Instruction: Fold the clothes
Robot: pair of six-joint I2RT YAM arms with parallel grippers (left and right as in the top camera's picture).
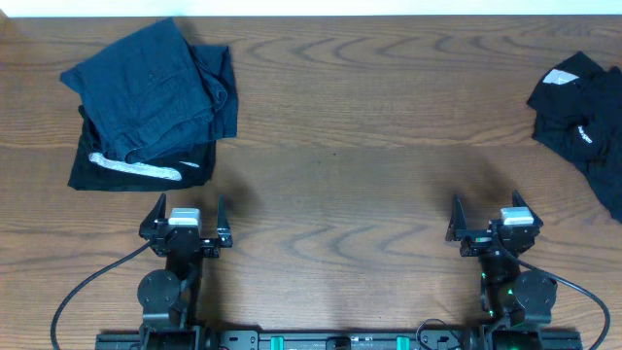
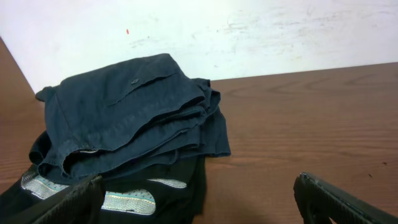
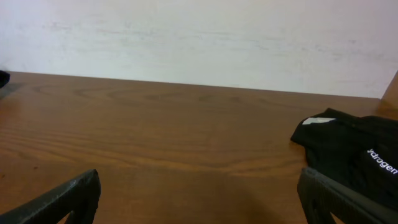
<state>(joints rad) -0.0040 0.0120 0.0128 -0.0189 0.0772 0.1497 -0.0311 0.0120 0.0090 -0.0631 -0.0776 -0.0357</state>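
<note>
Crumpled at the far right edge of the wooden table [image 1: 350, 146]: the black top [image 1: 583, 122], white neck label [image 3: 318, 121] facing up, small white print [image 3: 380, 162] partly readable as "ydrogen". Well apart at far left, navy folded garments [image 1: 155, 87] stacked over a black folded piece [image 1: 136, 170] with a silvery stripe. Near the front edge, left gripper [image 1: 190, 206] and right gripper [image 1: 486, 204], both spread wide, holding nothing, the folded stack ahead of the left, bare wood ahead of the right.

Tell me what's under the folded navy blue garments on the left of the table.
A folded black garment with a silvery-white stripe lies under the navy blue garments, its near edge sticking out. The rest of it is covered, so its shape cannot be told.
</note>
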